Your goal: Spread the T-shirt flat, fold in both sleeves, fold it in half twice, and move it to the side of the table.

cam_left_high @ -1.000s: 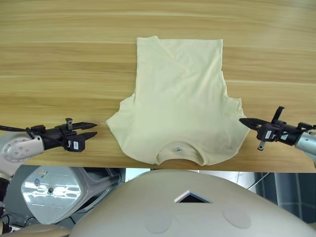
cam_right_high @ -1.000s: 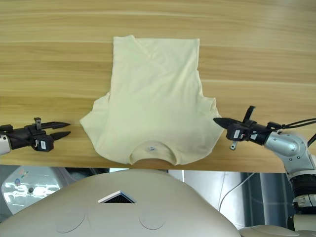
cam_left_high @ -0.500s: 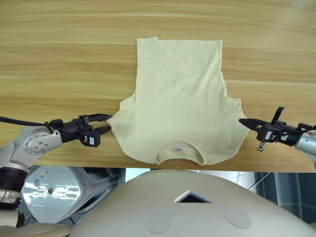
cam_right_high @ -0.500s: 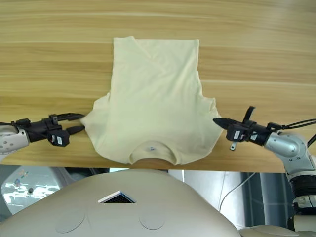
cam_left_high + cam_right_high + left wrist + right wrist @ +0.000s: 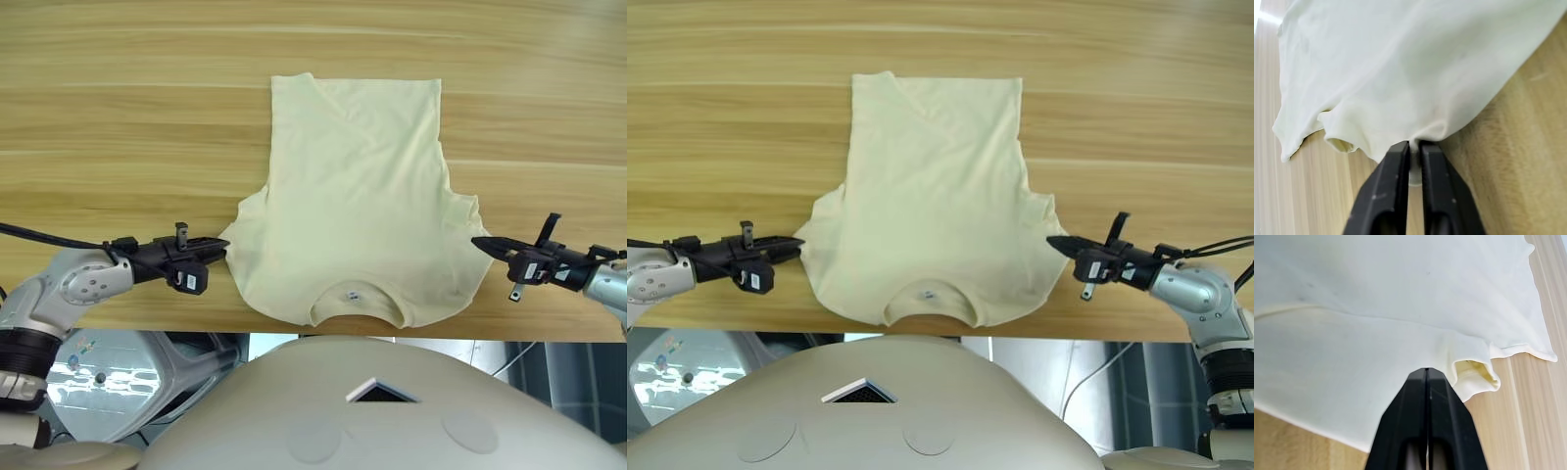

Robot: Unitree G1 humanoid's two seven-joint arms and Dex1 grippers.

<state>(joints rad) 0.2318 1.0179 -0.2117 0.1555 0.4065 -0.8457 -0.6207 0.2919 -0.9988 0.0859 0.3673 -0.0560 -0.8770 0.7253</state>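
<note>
**Pale yellow cloth pinched thinly at the left shoulder**

At the lower left of the frame, the left gripper (image 5: 219,244) meets the T-shirt (image 5: 358,196). Its fingers (image 5: 1393,171) are nearly pressed together, pinching only a thin lip of the edge. With so little cloth held, a pull could slip it free, or drag the whole shirt across the worktop (image 5: 118,117) and crumple it.

The shirt lies mid-frame with its collar toward the lower edge, close to the worktop's rim. A tug that way could take it over the side.

At the lower right, the right gripper (image 5: 480,242) has its fingers (image 5: 1415,396) pressed together at the shirt's edge. I cannot tell whether any cloth is caught there. If none is, a lift would be lopsided.

A second ago the left gripper was well apart from the shirt with its fingers spread. It has since come across and closed on the edge. The right gripper has barely crept inward.
</note>
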